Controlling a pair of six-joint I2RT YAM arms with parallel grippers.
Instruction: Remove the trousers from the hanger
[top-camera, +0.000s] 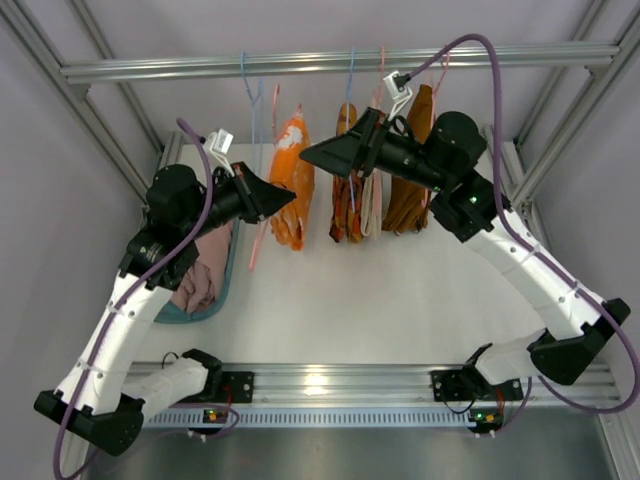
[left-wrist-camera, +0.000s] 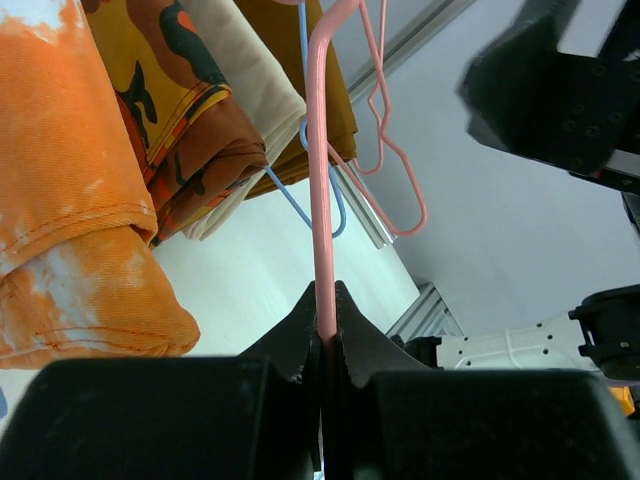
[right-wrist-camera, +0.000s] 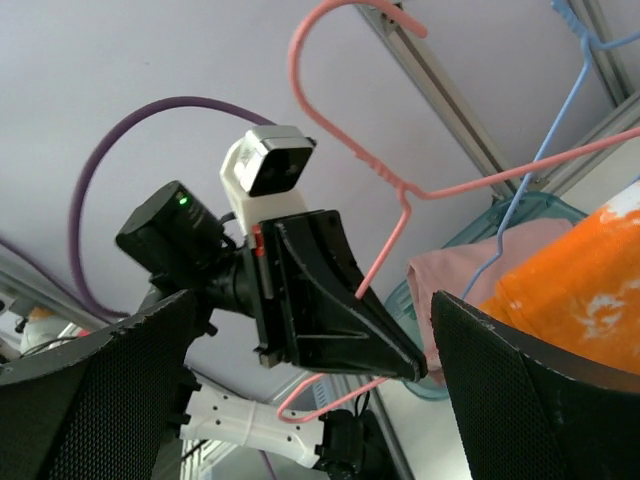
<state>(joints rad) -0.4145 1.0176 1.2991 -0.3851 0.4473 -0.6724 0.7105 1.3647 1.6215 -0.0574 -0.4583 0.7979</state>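
Note:
The bright orange trousers (top-camera: 292, 180) hang on a pink hanger, off the rail. They also show in the left wrist view (left-wrist-camera: 60, 200) and the right wrist view (right-wrist-camera: 585, 290). The pale pink trousers (top-camera: 205, 270) lie in a teal basket (top-camera: 228, 292) at the left, also in the right wrist view (right-wrist-camera: 450, 285). My left gripper (top-camera: 290, 197) is shut on the bar of their pink hanger (left-wrist-camera: 320, 180), just left of the orange trousers. My right gripper (top-camera: 305, 153) is wide open and empty, its fingers (right-wrist-camera: 540, 390) facing the left gripper (right-wrist-camera: 335, 300).
An orange patterned garment (left-wrist-camera: 170, 80), a cream one (left-wrist-camera: 250, 70) and a dark brown one (top-camera: 410, 180) hang right of the orange trousers. Other pink hangers hang behind. Aluminium frame posts stand at both sides.

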